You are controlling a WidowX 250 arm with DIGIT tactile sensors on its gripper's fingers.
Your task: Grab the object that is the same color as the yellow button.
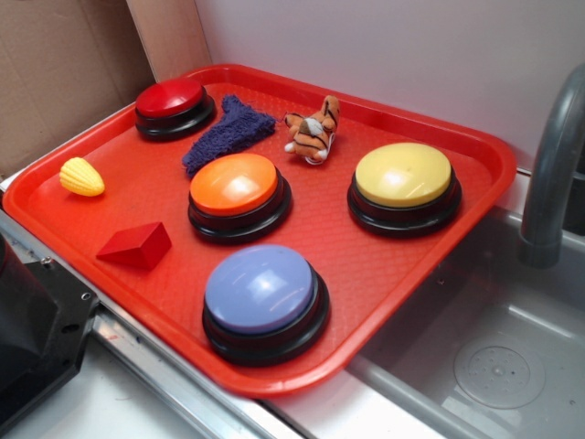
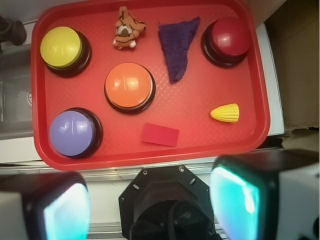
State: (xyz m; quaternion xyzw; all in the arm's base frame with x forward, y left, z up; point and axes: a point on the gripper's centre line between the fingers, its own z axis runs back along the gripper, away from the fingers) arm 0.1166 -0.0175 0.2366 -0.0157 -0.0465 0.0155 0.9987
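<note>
Gripper (image 2: 150, 205) fingers are spread wide, holding nothing, high above the red tray (image 2: 200, 135). Yellow corn toy (image 2: 225, 113) lies far from the yellow button (image 2: 61, 47).

The object (image 1: 81, 176) (image 2: 225, 113) is a small yellow oval toy with a ridged, corn-cob surface. It lies on its side on the red tray (image 1: 384, 265) (image 2: 200, 107), near one short edge, tapered end pointing away from that edge. The yellow button (image 1: 403, 175) (image 2: 61, 46) is a large pale-yellow dome on a black round base, upright near the opposite end, well apart from the toy
</note>
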